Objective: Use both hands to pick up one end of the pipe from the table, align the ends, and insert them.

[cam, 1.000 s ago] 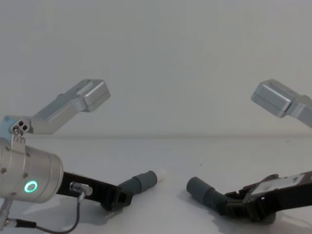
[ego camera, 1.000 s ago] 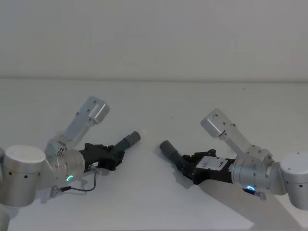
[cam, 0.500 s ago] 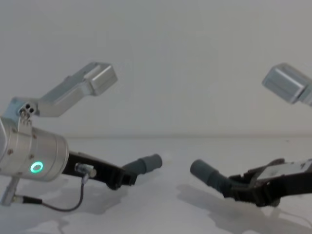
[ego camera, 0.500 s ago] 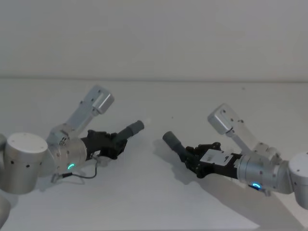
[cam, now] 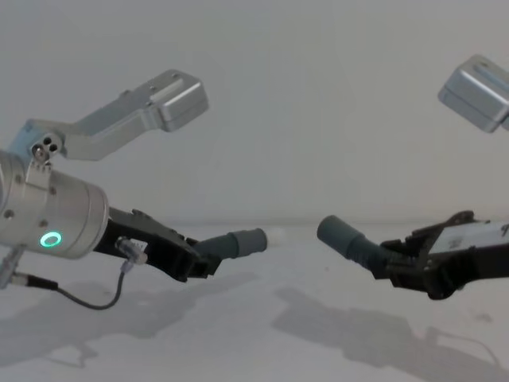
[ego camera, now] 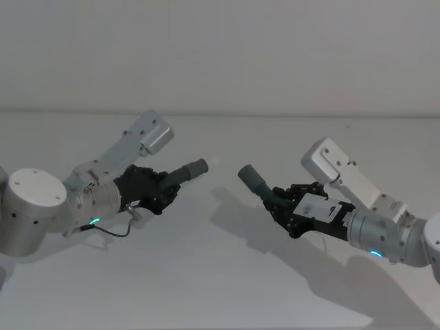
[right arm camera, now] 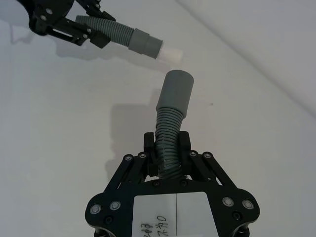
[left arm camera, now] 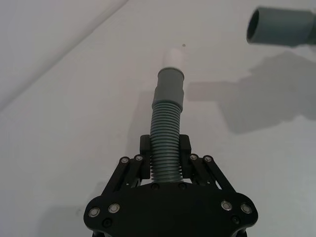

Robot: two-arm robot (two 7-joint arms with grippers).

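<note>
Pipe piece with the white tip [ego camera: 192,170] just came up off the table [ego camera: 220,275], clamped by your left gripper [ego camera: 169,188]; right gripper [ego camera: 278,199] clenches the other piece [ego camera: 256,181], lifted too. Line them up next.

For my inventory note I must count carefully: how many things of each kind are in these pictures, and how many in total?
Grey hose pieces: 2 (white-tipped hose piece, plain hose piece)
Black grippers: 2 (left gripper, right gripper), each shut on one piece
White table: 1
Total: 5
</note>
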